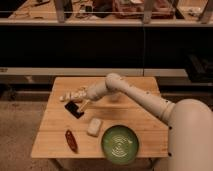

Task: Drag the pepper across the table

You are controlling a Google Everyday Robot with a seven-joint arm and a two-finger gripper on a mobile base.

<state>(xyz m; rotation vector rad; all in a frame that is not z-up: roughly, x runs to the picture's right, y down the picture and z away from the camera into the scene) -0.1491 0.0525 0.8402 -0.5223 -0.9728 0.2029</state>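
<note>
The pepper [71,140] is a small dark red chili shape lying near the front left edge of the pale wooden table [135,112]. My gripper [70,97] is at the end of the white arm that reaches in from the right. It hovers over the left middle of the table, just above the black phone [74,109]. It is well behind the pepper and apart from it.
A white rounded block [93,126] lies right of the pepper. A green plate [120,144] sits at the front, right of the block. A dark counter and shelves stand behind the table.
</note>
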